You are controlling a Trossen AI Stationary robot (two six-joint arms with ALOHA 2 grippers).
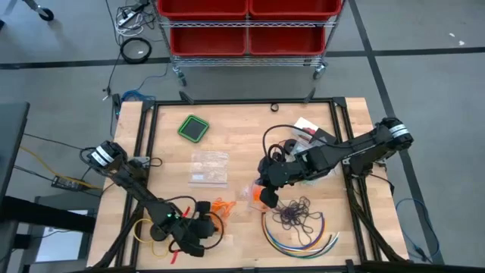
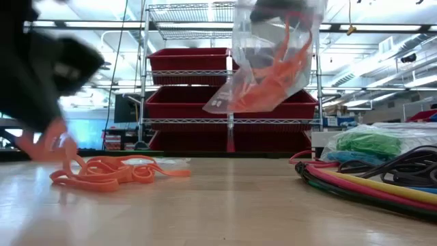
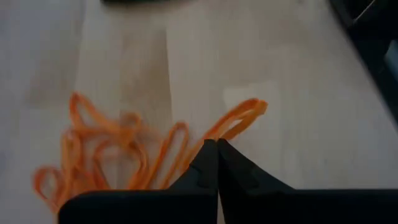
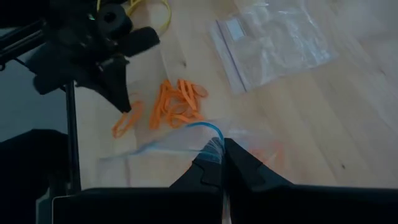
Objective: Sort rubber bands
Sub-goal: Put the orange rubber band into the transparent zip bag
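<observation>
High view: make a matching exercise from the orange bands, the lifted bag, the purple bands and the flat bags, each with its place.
1 orange rubber bands
2 lifted bag
3 purple rubber bands
4 flat bags

A hanging from the right tool
B beside the coloured cables
C lying empty, untouched
D at the left tool

Pairs: 1-D, 2-A, 3-B, 4-C

Bare wood between orange bands (image 1: 223,205) and cables (image 1: 299,233) (passable); bag (image 1: 254,193) overhangs.
</observation>
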